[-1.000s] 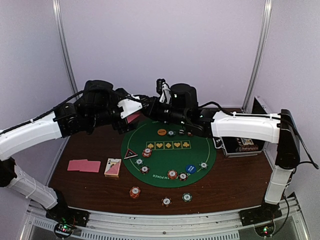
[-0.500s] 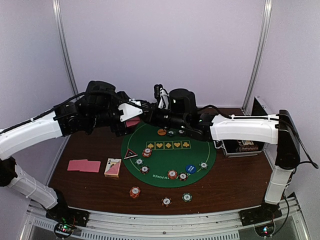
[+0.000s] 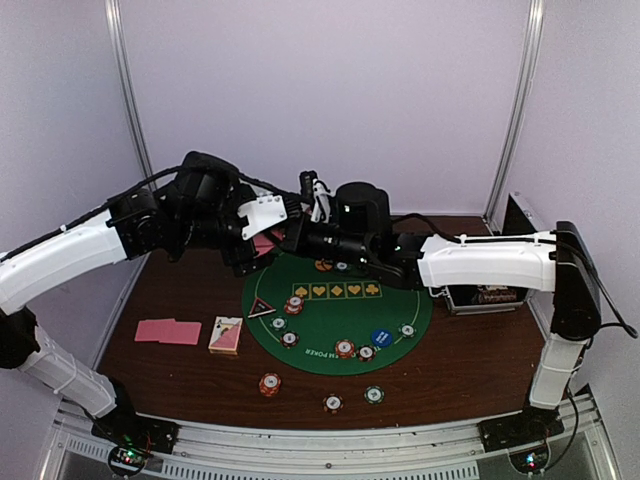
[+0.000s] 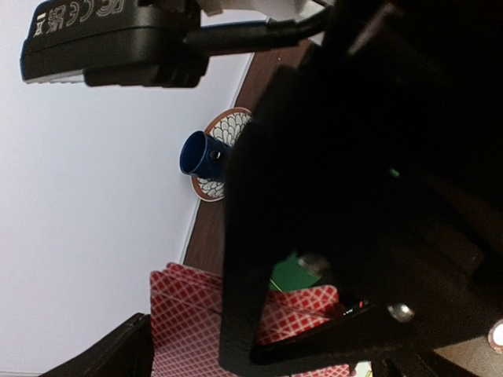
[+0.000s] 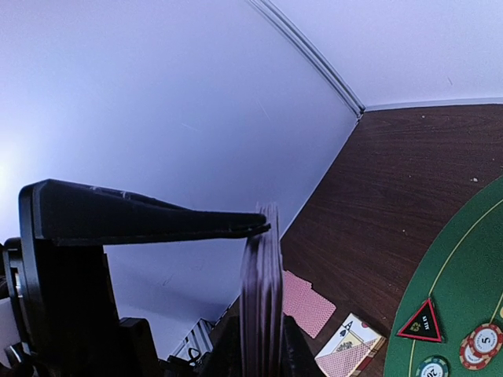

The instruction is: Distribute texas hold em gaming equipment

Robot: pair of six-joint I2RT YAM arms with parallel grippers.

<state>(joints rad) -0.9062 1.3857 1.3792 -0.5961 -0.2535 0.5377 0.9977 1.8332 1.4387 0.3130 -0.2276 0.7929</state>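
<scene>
High over the mat's far left edge, my right gripper (image 3: 287, 240) is shut on a stack of pink-backed playing cards (image 3: 266, 243). In the right wrist view the stack (image 5: 263, 306) stands edge-on between my fingers. My left gripper (image 3: 258, 232) is open around the stack's end, and one of the right gripper's black fingers touches the top card. The left wrist view shows the pink backs (image 4: 185, 314) partly behind the right gripper's black body (image 4: 354, 196). Poker chips (image 3: 345, 348), a blue disc (image 3: 380, 337), an orange disc (image 3: 323, 265) and a triangle marker (image 3: 261, 307) lie on the green mat (image 3: 400, 300).
Two pink cards (image 3: 168, 331) and a card box (image 3: 226, 335) lie on the brown table to the left of the mat. Three chips (image 3: 270, 383) sit near the front edge. A dark box (image 3: 485, 290) stands at the right. A blue cup (image 4: 200, 153) on a saucer is at the back.
My right arm has carried the card stack leftward, closer into the left gripper. The left arm has shifted slightly down. Both grippers kept their states.
</scene>
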